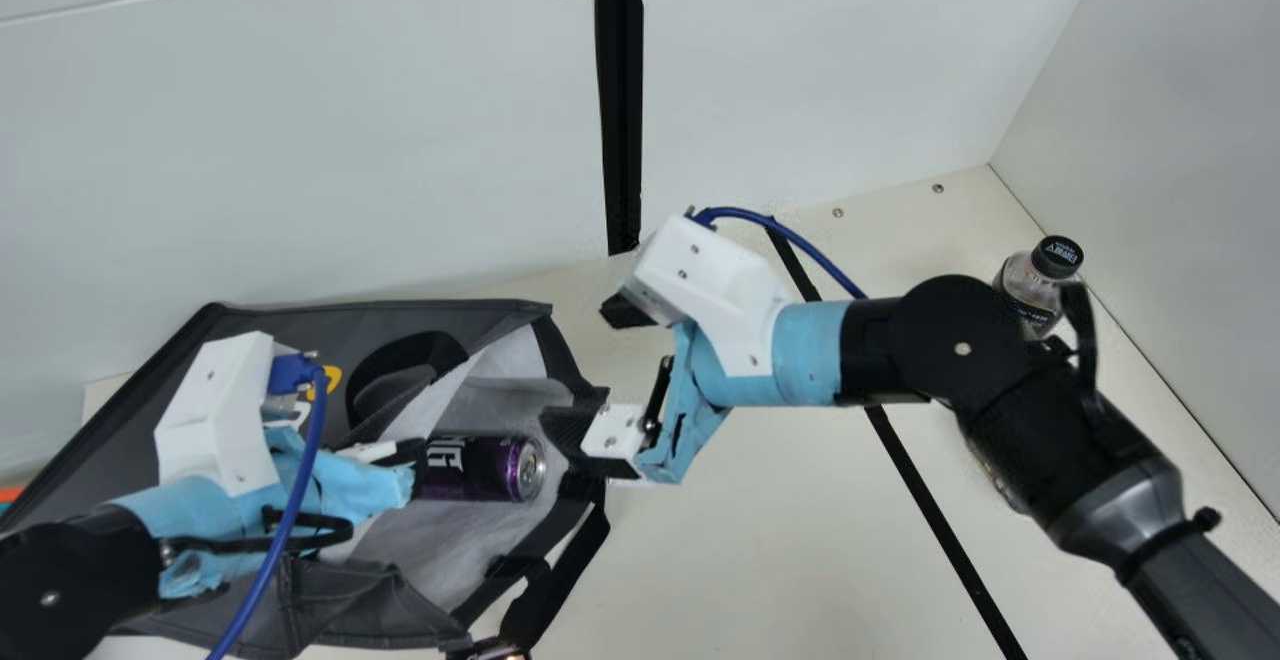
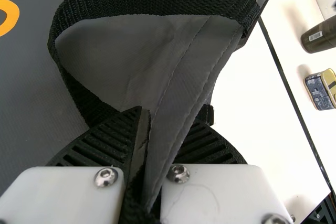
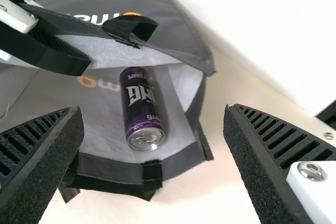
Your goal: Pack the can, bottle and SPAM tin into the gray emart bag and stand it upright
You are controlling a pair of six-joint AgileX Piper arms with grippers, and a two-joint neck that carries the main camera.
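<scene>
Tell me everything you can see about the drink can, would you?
The can is a slim cylinder, black and purple with big pale lettering, and looks like metal. Its silver lid, with a pull tab, is ringed by a bright purple band. It lies on its side inside the open bag, resting on the pale lining, lid end toward the mouth. I see no dents. The open right gripper isn't holding it.
</scene>
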